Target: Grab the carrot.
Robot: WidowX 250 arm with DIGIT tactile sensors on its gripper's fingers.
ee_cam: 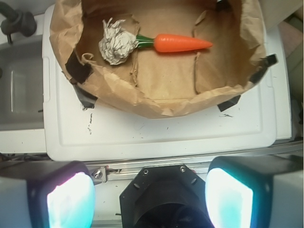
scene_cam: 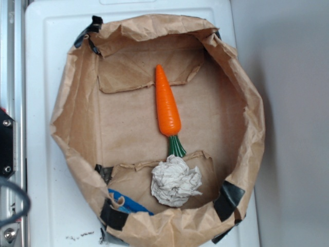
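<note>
The carrot (scene_cam: 168, 105), glossy orange with a dark green stem, lies flat inside a brown paper bag basin (scene_cam: 72, 118), tip pointing to the far side, stem toward the paper ball. In the wrist view the carrot (ee_cam: 181, 42) lies far ahead, near the top of the frame. My gripper (ee_cam: 149, 194) is open and empty, its two fingers (ee_cam: 69, 199) wide apart at the bottom of the wrist view, well short of the bag and over the metal rail. The gripper does not show in the exterior view.
A crumpled white paper ball (scene_cam: 176, 181) touches the carrot's stem; it also shows in the wrist view (ee_cam: 116, 43). The bag's raised crumpled walls ring both. The bag sits on a white plastic lid (scene_cam: 41, 77). A metal rail (scene_cam: 13, 77) runs along the left.
</note>
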